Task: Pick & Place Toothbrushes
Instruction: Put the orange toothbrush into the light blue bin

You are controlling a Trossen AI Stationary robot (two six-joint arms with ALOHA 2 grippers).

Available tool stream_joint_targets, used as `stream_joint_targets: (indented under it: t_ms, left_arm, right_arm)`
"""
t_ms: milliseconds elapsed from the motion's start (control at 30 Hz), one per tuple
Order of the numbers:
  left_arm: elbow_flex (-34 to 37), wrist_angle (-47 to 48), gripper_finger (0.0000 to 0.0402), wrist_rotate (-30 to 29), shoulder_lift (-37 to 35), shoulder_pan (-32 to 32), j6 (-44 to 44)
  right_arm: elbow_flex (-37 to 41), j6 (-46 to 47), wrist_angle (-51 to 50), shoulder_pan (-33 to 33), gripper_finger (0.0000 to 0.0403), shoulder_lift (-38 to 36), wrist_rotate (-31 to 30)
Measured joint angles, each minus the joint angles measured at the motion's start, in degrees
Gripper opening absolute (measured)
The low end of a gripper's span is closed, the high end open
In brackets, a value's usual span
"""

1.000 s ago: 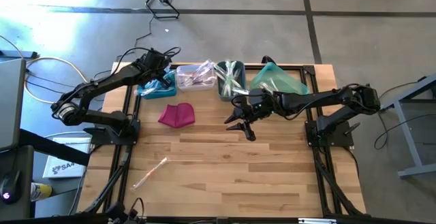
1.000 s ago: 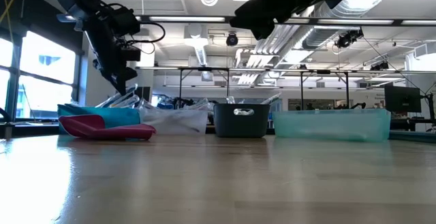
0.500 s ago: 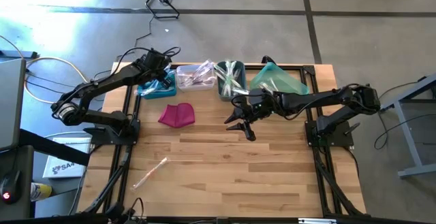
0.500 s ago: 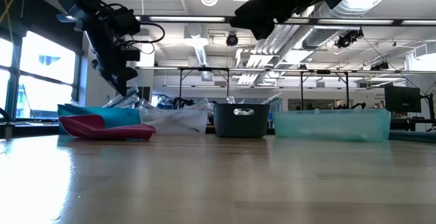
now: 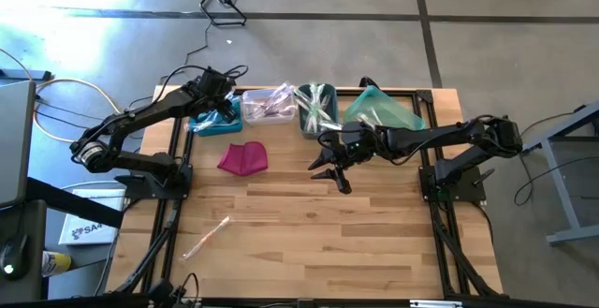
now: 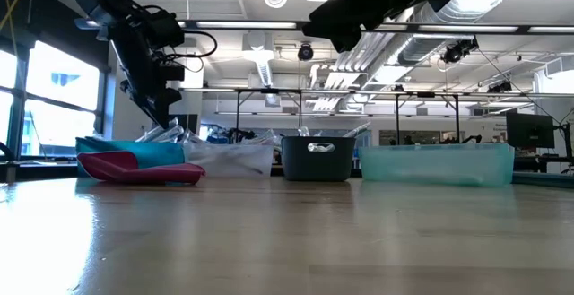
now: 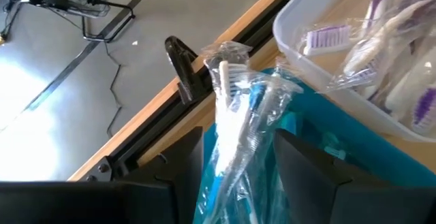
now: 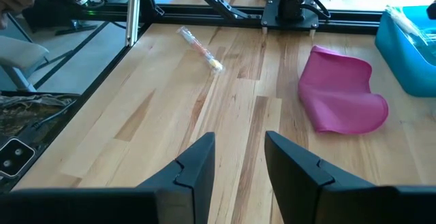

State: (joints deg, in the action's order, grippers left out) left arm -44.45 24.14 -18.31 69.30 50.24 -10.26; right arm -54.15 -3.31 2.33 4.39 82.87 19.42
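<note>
Left gripper [image 7: 238, 159] has spread its fingers over the blue bin [image 5: 208, 123]; the wrapped blue toothbrush [image 7: 235, 125] between them looks freshly released there.

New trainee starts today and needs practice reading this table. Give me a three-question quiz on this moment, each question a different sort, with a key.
1. True or false: the left gripper is over the blue bin, a wrapped toothbrush between its fingers.
2. Multiple choice: the lone wrapped toothbrush on the bare table lies
A. inside the grey bin
B. on the pink pouch
C. near the front left, clear of all bins
3. Fill in: the right gripper hovers over bare wood, holding ____.

Key: 1 true; 2 C; 3 nothing
</note>
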Motion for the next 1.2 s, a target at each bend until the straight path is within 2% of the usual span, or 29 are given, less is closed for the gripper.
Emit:
stream_joint_targets:
  t_ms: [367,600,700,1000,1200]
  left_arm:
    - [0.0,-0.31,0.0171,1.23,0.0,0.0,0.26]
    - [0.0,-0.41,0.0171,7.32,-0.05,0.0,4.68]
    - [0.0,-0.39,0.0171,7.67,-0.82,-0.02,4.68]
    - [-0.02,0.35,0.0171,7.74,-10.01,-0.02,6.31]
    - [-0.04,6.92,0.0171,7.72,-18.17,-1.91,10.7]
  right_arm:
    - [0.0,0.0,-0.02,0.01,0.0121,0.0,0.0]
    - [0.0,0.0,-0.11,-0.01,0.0121,0.0,0.02]
    - [0.0,0.0,-0.28,0.01,0.0121,0.0,0.01]
    - [0.0,0.0,-0.48,-0.01,0.0121,0.02,0.0]
    - [0.0,0.0,-0.44,-0.01,0.0121,0.02,0.0]
